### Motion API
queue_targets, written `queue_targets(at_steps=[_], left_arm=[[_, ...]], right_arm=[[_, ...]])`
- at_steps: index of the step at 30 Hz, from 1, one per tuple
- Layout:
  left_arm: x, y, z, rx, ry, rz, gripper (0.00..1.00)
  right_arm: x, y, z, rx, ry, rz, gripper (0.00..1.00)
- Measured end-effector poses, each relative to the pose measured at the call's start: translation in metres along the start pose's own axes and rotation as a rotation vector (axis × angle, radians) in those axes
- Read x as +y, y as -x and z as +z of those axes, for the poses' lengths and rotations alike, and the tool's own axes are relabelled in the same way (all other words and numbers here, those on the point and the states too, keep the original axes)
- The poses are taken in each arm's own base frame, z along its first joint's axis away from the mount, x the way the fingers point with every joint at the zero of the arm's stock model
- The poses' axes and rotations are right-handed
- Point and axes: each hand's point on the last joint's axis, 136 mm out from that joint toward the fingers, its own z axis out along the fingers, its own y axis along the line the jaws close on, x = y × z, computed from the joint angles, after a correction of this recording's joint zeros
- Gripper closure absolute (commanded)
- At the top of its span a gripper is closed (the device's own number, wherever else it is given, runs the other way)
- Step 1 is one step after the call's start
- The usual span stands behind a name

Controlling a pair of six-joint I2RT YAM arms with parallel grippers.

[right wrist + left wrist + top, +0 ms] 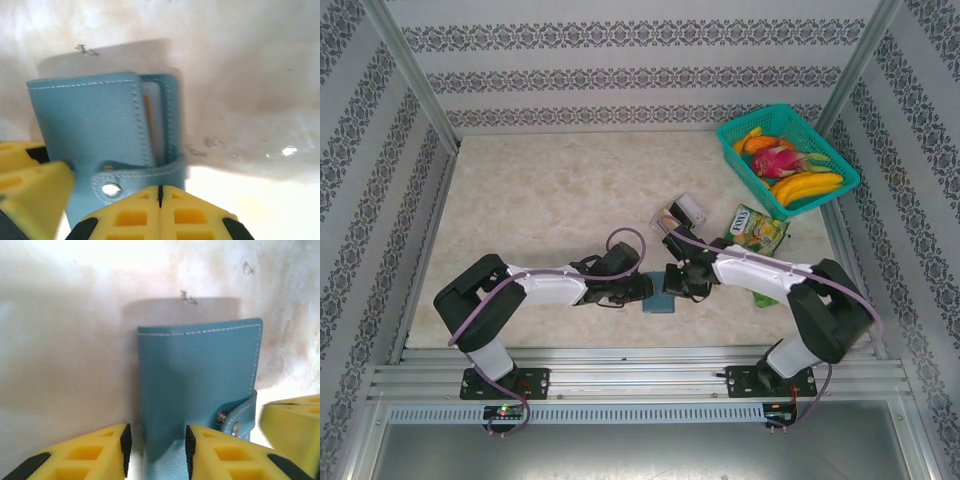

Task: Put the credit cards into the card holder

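The left arm (550, 288) and right arm (760, 270) have glossy white link shells between black joint housings, on black bases. A mauve cable (475, 308) runs along each. The left gripper (155, 447) and right gripper (160, 195) have yellow fingers (90, 457) with rectangular hollows and black pads (126, 442).

My pale marbled worktop (540, 200) carries a teal basket (755, 116) of fruit at its far right corner; a green snack packet (757, 230) lies just nearer; the blue card holder (660, 303) lies flat toward the near edge.
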Motion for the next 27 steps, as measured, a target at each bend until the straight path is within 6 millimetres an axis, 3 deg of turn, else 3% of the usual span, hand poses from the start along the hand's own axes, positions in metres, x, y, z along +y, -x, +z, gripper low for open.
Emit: queue_targets(at_steps=[5,9,20,27], left_arm=[[0.000,0.017,-0.005,-0.019,0.012,0.008,0.58],[0.006,0.024,-0.006,-0.014,0.017,0.008,0.56],[0.004,0.022,0.002,0.063,-0.012,0.064,0.57],[0.005,0.021,0.003,0.078,-0.006,0.086,0.60]], right_arm=[[-0.006,-0.005,-0.006,-0.036,0.041,0.026,0.93],[0.000,-0.004,-0.007,-0.048,0.080,0.039,0.93],[0.024,-0.005,0.006,-0.004,0.100,0.005,0.95],[0.028,-0.001,0.012,0.006,0.084,0.006,0.95]])
